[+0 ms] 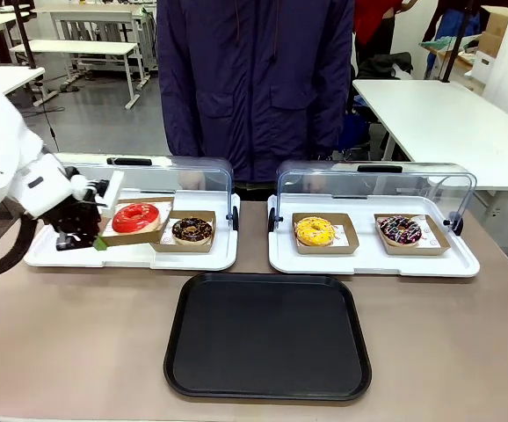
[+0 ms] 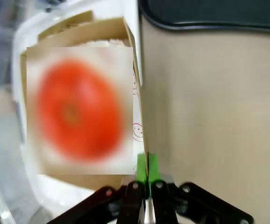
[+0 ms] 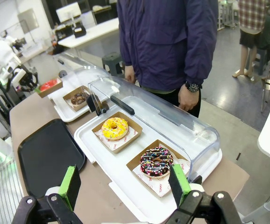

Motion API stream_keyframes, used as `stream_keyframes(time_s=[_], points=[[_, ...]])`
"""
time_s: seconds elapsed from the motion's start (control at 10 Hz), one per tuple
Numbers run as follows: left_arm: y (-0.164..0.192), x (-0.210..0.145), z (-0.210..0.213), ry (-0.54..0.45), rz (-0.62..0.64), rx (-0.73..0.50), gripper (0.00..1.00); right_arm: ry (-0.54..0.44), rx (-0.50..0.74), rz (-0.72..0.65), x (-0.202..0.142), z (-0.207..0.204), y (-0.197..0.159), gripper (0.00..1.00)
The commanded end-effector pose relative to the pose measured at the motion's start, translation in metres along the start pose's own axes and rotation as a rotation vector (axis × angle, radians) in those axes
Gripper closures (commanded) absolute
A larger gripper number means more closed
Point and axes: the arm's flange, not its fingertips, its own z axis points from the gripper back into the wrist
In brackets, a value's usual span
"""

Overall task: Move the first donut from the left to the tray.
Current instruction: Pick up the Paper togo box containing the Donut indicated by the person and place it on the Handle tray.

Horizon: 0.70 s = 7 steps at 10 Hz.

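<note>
Now the left tool is clamped on the holder edge of the first donut from the left, lifted off its white tray; carriage to the tray is called for, right tool idle, open.

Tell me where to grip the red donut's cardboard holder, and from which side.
Grip the brown holder by its thin upright wall, never the glossy red donut. Come from the holder's outer left edge, since the chocolate donut crowds its right side. The left gripper already does this: its green fingers are shut on that edge.
</note>
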Motion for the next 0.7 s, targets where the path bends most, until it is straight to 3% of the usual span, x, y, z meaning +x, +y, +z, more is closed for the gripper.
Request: stream_keyframes(time_s=[0.0,0.3,0.4,0.5,0.6], points=[[-0.043,0.029,-0.006,0.015,-0.024,-0.006,0.98,-0.019,0.001,0.012,0.0,-0.002,0.002,0.0],[-0.081,0.058,-0.013,0.054,-0.079,0.002,0.98,-0.019,0.001,0.012,0.0,-0.002,0.002,0.0],[-0.08,0.057,-0.011,0.055,-0.009,-0.015,0.98,-0.019,0.001,0.012,0.0,-0.002,0.002,0.0],[-0.016,0.074,-0.007,0.023,-0.086,-0.014,0.98,-0.019,0.001,0.012,0.0,-0.002,0.002,0.0],[-0.016,0.074,-0.007,0.023,-0.086,-0.014,0.98,-0.019,0.001,0.012,0.0,-0.002,0.002,0.0]])
